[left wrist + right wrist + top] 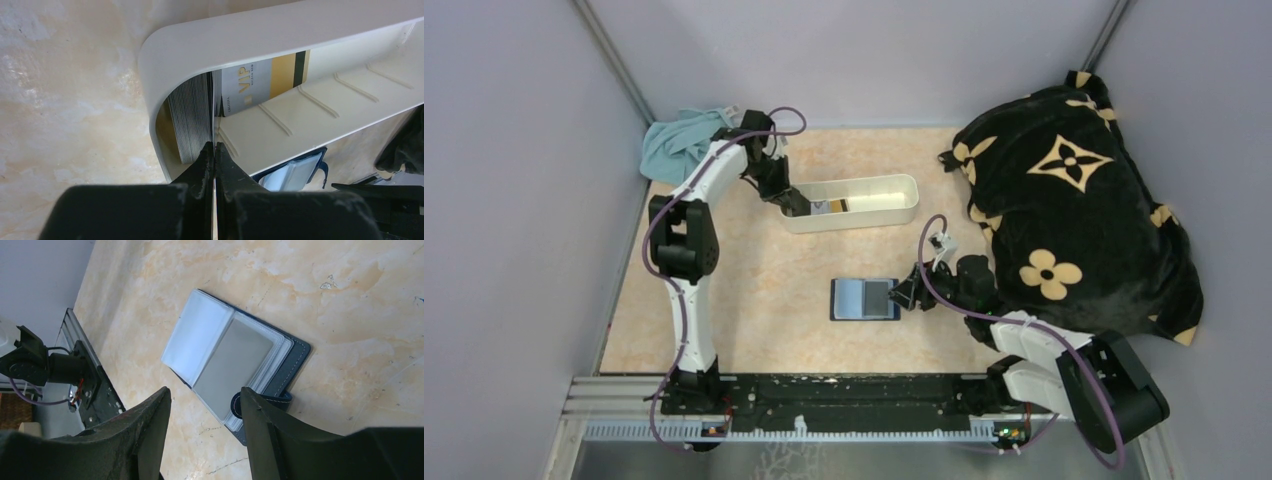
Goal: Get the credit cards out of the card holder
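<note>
The card holder [865, 298] lies open mid-table, with pale blue sleeves and a grey credit card [235, 367] in its right sleeve. My right gripper [911, 295] is open and empty, low over the holder's right edge, and its fingertips [205, 392] straddle the corner by the snap tab [272, 399]. My left gripper [796, 205] reaches into the left end of the long white tray [894, 182]. Its jaws [214, 146] are shut on a thin card seen edge-on [214, 100]. A grey striped card [190, 120] and a white-gold VIP card [260, 82] lie in the tray.
A black blanket with gold flowers [1074, 210] fills the right side. A teal cloth [679, 140] lies in the far left corner. Grey walls close in the table. A metal rail [824, 400] runs along the near edge. The holder also shows in the left wrist view [295, 172].
</note>
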Robot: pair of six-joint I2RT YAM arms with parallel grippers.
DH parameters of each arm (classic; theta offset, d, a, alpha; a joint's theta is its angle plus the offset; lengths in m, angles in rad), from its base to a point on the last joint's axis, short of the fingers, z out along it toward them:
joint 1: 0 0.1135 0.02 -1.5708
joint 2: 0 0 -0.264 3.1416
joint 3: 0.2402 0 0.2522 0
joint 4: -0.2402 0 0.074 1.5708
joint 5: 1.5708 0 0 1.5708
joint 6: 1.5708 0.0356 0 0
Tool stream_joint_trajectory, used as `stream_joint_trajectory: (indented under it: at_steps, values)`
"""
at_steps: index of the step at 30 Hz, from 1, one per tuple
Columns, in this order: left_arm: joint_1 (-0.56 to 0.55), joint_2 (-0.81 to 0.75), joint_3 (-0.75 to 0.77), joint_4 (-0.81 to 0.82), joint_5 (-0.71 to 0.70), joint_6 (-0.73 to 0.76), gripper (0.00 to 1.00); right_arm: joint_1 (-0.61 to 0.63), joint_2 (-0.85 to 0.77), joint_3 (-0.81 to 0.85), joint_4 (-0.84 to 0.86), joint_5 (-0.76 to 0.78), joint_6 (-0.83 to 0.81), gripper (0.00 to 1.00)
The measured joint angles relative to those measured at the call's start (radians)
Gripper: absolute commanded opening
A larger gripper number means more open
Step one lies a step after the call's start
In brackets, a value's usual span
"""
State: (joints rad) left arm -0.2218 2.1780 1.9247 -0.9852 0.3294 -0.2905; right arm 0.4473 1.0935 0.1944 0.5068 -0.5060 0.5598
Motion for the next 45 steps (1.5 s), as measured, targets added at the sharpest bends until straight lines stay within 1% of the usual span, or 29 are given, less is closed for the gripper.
stream_joint_trajectory:
  at_steps: [1, 5, 12, 22, 26, 30, 31, 33, 34, 35, 36, 37, 39, 40, 42, 43, 44, 45]
  values:
    - [0.000, 0.001, 0.000, 0.001, 0.000, 0.000, 0.00, 0.000, 0.002, 0.000, 0.000, 0.000, 0.000, 0.54]
    - [0.000, 0.010, 0.000, 0.013, -0.001, -0.003, 0.12, -0.001, 0.003, 0.000, 0.000, 0.000, -0.001, 0.54]
    - [0.000, 0.013, -0.005, 0.028, -0.002, -0.004, 0.24, -0.001, 0.017, 0.000, 0.001, 0.000, -0.002, 0.54]
    - [0.000, 0.013, -0.005, 0.035, -0.025, -0.001, 0.29, -0.001, 0.023, 0.000, 0.001, 0.000, -0.002, 0.54]
    - [0.000, 0.004, -0.005, 0.035, -0.061, 0.001, 0.29, -0.001, 0.023, 0.000, 0.001, 0.000, -0.001, 0.54]
    - [0.000, -0.058, -0.026, 0.040, -0.111, 0.000, 0.27, -0.001, 0.022, 0.000, 0.000, 0.000, -0.002, 0.54]
    - [0.000, -0.095, -0.053, 0.055, -0.118, 0.000, 0.25, -0.001, 0.021, 0.001, -0.003, 0.000, -0.004, 0.54]
    - [0.000, -0.198, -0.141, 0.108, -0.109, -0.003, 0.20, -0.001, 0.021, 0.008, -0.027, 0.004, -0.019, 0.54]
    - [0.000, -0.259, -0.195, 0.146, -0.093, -0.005, 0.15, -0.001, 0.021, 0.015, -0.044, 0.009, -0.026, 0.54]
    - [-0.003, -0.337, -0.271, 0.212, -0.068, -0.009, 0.03, -0.001, 0.021, 0.024, -0.067, 0.015, -0.035, 0.54]
    - [-0.010, -0.419, -0.348, 0.280, -0.043, -0.016, 0.00, -0.002, 0.021, 0.031, -0.081, 0.018, -0.042, 0.54]
    - [-0.022, -0.499, -0.423, 0.350, -0.019, -0.025, 0.00, -0.002, 0.021, 0.041, -0.094, 0.024, -0.048, 0.54]
    - [-0.078, -0.643, -0.561, 0.492, -0.015, -0.029, 0.00, 0.000, 0.021, 0.059, -0.122, 0.033, -0.061, 0.54]
    - [-0.138, -0.713, -0.631, 0.569, -0.051, -0.022, 0.00, 0.005, 0.021, 0.074, -0.143, 0.040, -0.069, 0.54]
    - [-0.263, -0.774, -0.705, 0.657, -0.109, 0.001, 0.00, 0.021, 0.022, 0.098, -0.174, 0.058, -0.079, 0.54]
    - [-0.344, -0.789, -0.746, 0.709, -0.166, 0.017, 0.00, 0.038, 0.023, 0.118, -0.196, 0.077, -0.085, 0.54]
    - [-0.396, -0.790, -0.774, 0.740, -0.195, 0.026, 0.00, 0.060, 0.025, 0.139, -0.213, 0.095, -0.089, 0.54]
    - [-0.446, -0.790, -0.812, 0.774, -0.230, 0.034, 0.04, 0.084, 0.029, 0.160, -0.224, 0.111, -0.090, 0.54]
